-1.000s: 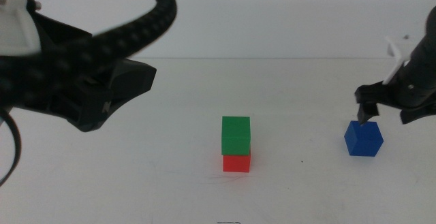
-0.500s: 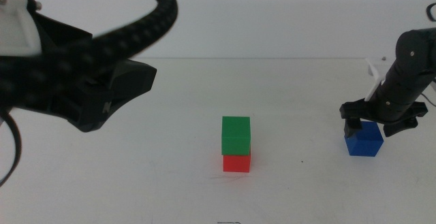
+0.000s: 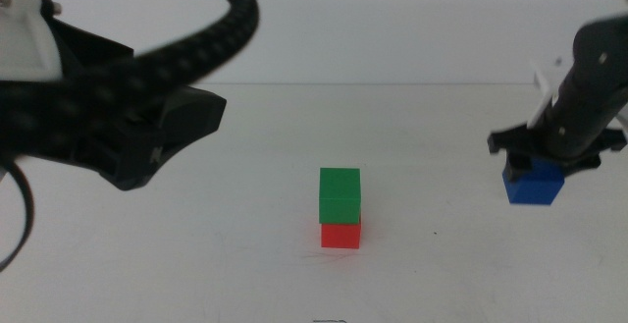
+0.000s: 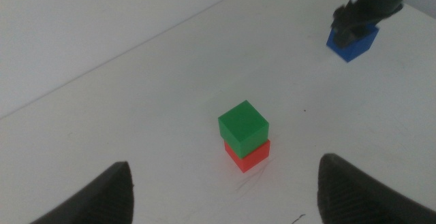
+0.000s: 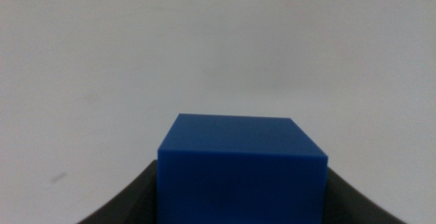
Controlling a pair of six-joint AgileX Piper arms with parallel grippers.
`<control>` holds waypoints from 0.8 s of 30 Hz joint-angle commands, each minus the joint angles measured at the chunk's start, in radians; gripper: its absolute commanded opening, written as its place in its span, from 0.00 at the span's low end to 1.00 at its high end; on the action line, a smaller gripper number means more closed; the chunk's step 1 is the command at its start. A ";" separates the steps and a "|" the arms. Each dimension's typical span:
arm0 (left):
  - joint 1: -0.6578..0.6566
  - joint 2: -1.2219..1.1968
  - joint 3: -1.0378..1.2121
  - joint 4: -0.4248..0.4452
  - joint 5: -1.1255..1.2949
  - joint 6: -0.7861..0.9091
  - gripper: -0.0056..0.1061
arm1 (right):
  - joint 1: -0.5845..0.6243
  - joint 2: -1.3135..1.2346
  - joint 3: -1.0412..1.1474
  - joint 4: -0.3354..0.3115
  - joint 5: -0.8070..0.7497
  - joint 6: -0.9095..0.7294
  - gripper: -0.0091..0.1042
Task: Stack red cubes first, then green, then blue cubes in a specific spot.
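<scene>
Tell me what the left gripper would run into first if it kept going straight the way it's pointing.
Probably the small green cube sitting on the red cube: that stack lies centred ahead of the left gripper, between its open jaws. Depth is unclear, so it might meet the white tabletop first.

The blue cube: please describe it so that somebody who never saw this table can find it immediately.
On the white tabletop, a small solid green cube sits on a small solid red cube near the centre. At the table's right side, the right hand grips the small solid deep blue cube. It alone is blue, unstacked and held.
</scene>
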 commanded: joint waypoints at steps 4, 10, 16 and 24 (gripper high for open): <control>-0.003 -0.002 -0.027 0.010 -0.069 -0.003 0.87 | 0.141 -0.186 -0.107 -0.073 0.129 0.175 0.07; -0.003 -0.002 -0.027 0.011 -0.069 -0.003 0.87 | 0.308 -0.183 -0.207 -0.136 0.204 0.321 0.07; -0.003 -0.002 -0.027 0.011 -0.069 -0.003 0.87 | 0.451 -0.156 -0.262 -0.181 0.222 0.466 0.07; -0.003 -0.002 -0.027 0.011 -0.069 -0.003 0.87 | 0.542 -0.065 -0.367 -0.210 0.249 0.548 0.07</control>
